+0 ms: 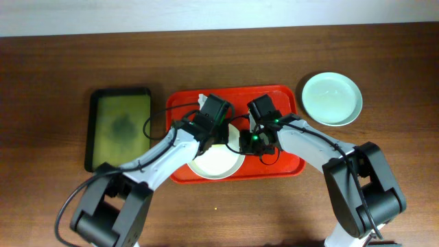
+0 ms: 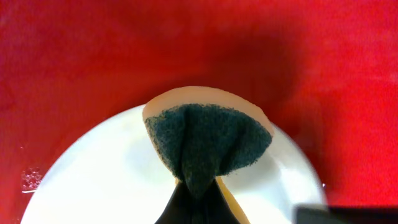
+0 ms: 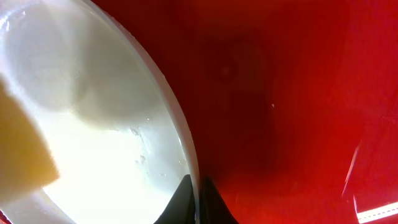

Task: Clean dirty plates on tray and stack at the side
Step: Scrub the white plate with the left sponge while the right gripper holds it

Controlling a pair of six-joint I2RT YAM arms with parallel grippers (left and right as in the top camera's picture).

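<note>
Item: white plate (image 1: 214, 163), on red tray (image 1: 291, 167), front half. left tool (image 2: 198, 202) clamped on sponge (image 2: 205, 140), over plate. right tool (image 3: 196, 200) pinched on plate rim. My scrub: small circles, light pressure, rim grip firm.

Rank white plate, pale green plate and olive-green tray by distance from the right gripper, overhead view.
1. white plate: on the red tray, its rim pinched by the right gripper.
2. pale green plate: off the red tray, on the table to the far right.
3. olive-green tray: far left, beyond the red tray.
</note>
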